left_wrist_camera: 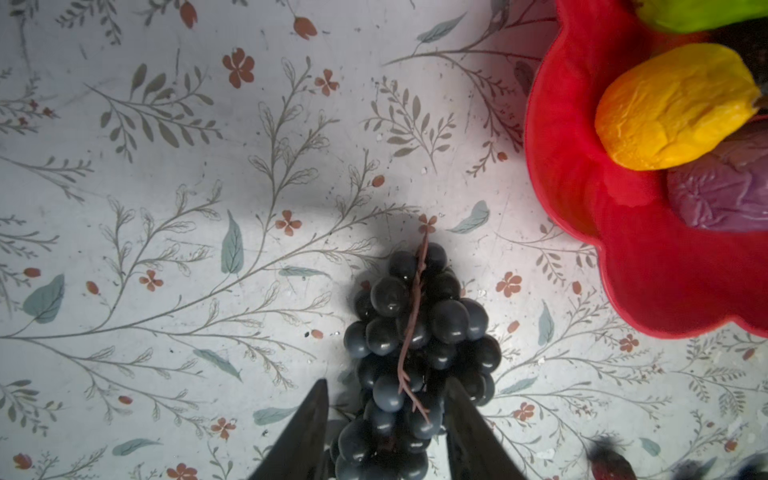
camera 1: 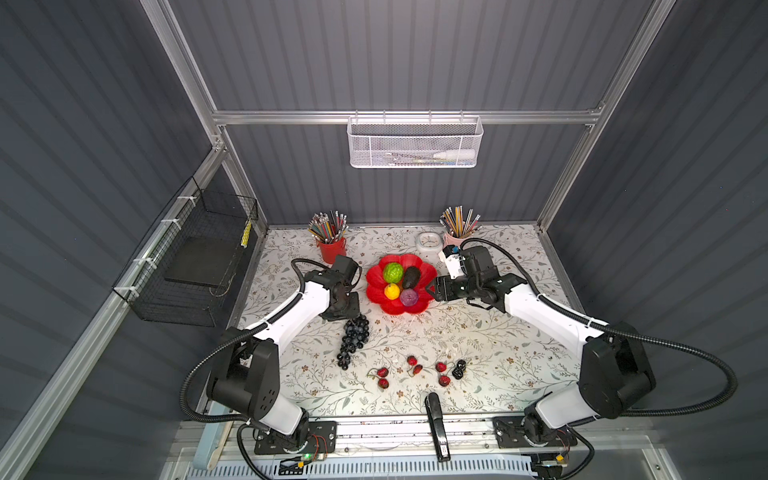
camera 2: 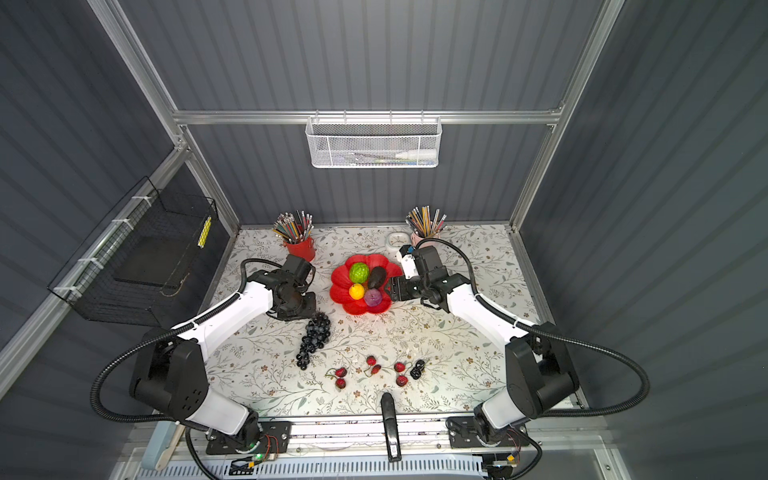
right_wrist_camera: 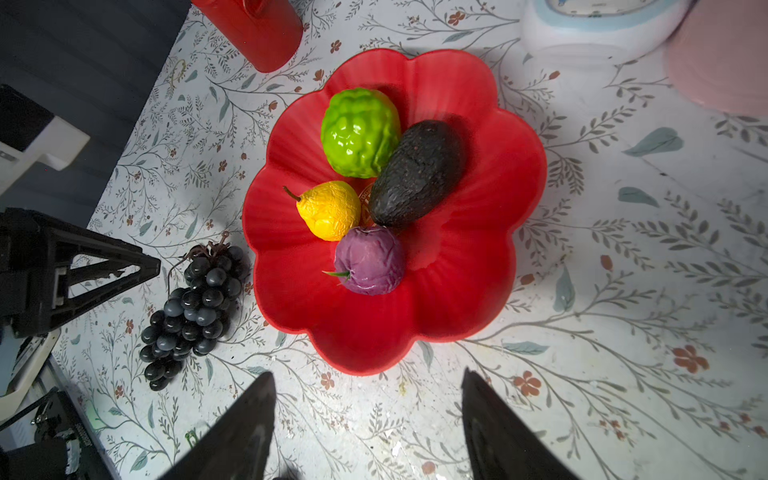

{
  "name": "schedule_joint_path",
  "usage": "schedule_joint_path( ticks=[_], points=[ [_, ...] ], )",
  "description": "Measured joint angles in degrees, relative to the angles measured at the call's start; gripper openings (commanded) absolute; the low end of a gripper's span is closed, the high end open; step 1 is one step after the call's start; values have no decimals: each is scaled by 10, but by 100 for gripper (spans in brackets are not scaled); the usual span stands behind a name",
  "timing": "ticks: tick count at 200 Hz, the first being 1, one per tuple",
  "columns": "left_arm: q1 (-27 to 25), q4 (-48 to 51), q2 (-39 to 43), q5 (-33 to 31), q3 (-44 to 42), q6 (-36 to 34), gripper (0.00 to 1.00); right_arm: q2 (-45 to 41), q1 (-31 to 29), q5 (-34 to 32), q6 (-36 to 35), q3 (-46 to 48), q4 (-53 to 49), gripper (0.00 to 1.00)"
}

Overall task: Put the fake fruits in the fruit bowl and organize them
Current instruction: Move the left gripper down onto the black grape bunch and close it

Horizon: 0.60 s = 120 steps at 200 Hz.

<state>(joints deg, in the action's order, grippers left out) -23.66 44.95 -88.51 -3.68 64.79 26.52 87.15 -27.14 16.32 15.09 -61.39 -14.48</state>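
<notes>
four in already: the bumpy lime-green plastic ball point(right_wrist_camera: 359, 132), the dark rough avocado point(right_wrist_camera: 417, 173), the small yellow pear point(right_wrist_camera: 330, 210) and the round purple fruit point(right_wrist_camera: 370, 260) sit clustered in the glossy red flower-shaped fruit bowl point(right_wrist_camera: 465, 291) mid-bench. still out on the floral bench point(camera 1: 498, 353): the dark plastic grape bunch point(left_wrist_camera: 415, 345), lying just beside the bowl's rim, plus the red stemmed cherries point(camera 1: 415, 365) and a tiny black cluster point(camera 1: 459, 369) nearer the front, well apart from the bowl. the left gripper point(left_wrist_camera: 386, 432) hovers over the bunch's stem end, fingers point(left_wrist_camera: 307, 432) either side, not gripping yet. the right gripper point(right_wrist_camera: 368, 428) hovers beside the bowl, fingers spread, holding nothing. roughly halfway, i'd say.
</notes>
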Motion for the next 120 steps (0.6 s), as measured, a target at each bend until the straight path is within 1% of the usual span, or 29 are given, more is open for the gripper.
schedule_joint_path(
  ticks=[30, 52, 79, 92, 120],
  points=[
    [28, -33, -2, 40, -17, -9, 41, 4, -8, -1, 2, -9, -8, 70],
    [39, -53, -12, 61, -17, -15, 40, 5, -14, -3, 3, -15, -9, 70],
    [42, -73, -26, 80, -17, -20, 36, 6, -19, -4, 4, -15, -10, 70],
    [42, -82, -30, 90, -19, -21, 32, 6, -20, -5, 5, -15, -10, 70],
    [42, -93, -37, 107, -23, -22, 31, 12, -20, -7, 5, -15, -10, 70]
  ],
)
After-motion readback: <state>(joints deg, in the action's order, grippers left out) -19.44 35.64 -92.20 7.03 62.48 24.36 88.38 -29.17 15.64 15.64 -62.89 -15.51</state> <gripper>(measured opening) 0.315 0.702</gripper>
